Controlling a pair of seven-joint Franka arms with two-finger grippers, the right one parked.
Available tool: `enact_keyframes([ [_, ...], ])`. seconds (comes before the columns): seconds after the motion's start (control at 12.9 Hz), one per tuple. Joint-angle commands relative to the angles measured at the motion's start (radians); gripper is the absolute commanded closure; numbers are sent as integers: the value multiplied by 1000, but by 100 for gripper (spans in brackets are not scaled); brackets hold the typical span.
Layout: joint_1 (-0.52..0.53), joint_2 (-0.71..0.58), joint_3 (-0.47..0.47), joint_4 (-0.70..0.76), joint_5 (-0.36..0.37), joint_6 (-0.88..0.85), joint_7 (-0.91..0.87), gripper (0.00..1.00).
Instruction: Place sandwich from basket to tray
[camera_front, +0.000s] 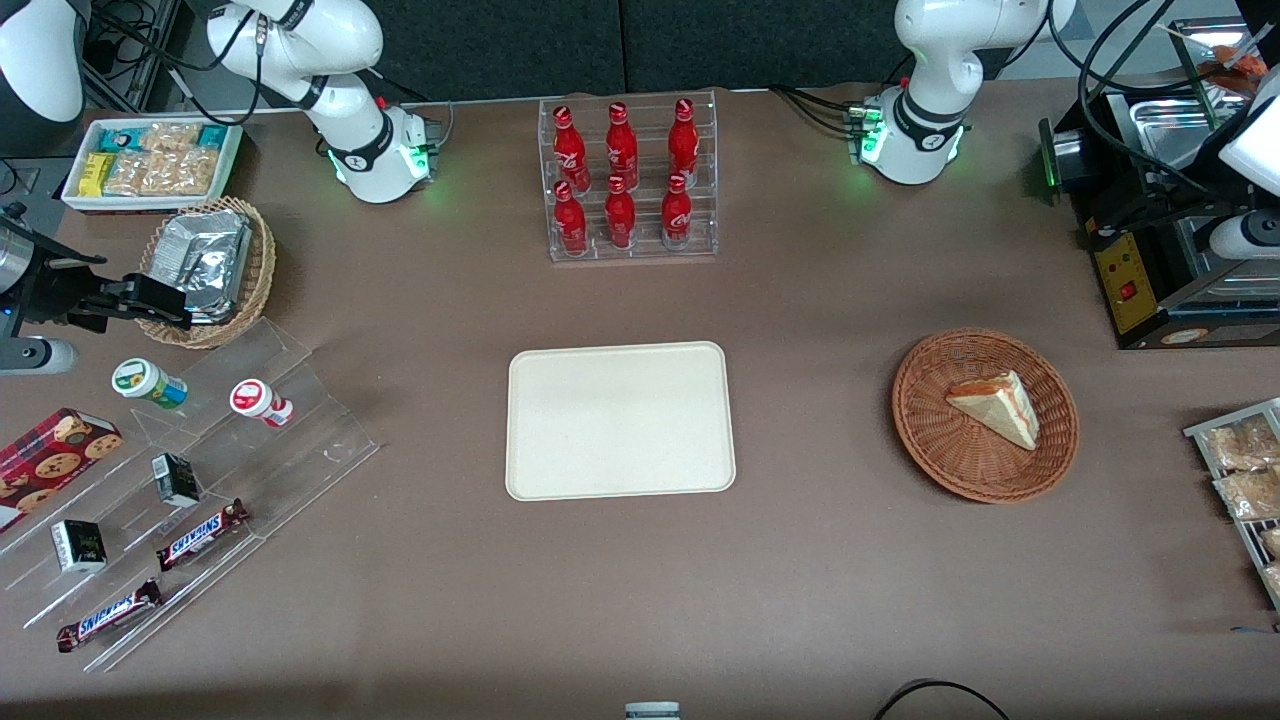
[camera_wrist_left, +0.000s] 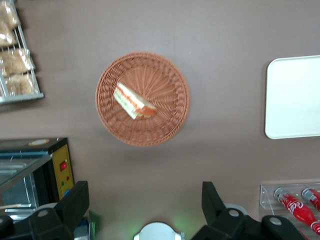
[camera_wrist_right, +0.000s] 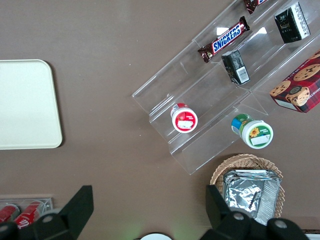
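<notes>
The sandwich is a pale triangular wedge with red and green filling, lying in the reddish-brown woven basket toward the working arm's end of the table. The cream tray lies flat mid-table with nothing on it, a basket's width away from the basket. In the left wrist view my gripper hangs open, high above bare table between the arm's base and the basket. Nothing is between its fingers. It is well short of the sandwich; the tray shows at the view's edge.
A clear rack of red bottles stands farther from the camera than the tray. A black appliance with a yellow panel stands beside the basket, and a wire rack of wrapped snacks sits nearer the camera. Acrylic shelves with snacks lie toward the parked arm's end.
</notes>
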Motion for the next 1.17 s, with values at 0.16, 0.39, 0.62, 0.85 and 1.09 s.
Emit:
enact_keyframes([
  [0.16, 47, -7, 133, -191, 10, 73, -138, 0],
  [0.39, 45, -30, 147, -402, 16, 286, -474, 0],
  [0.62, 45, -107, 147, -738, 8, 657, -710, 0],
  [0.85, 45, -63, 146, -889, -4, 929, -859, 0],
  [1.09, 41, 12, 144, -941, -7, 1078, -941, 0],
])
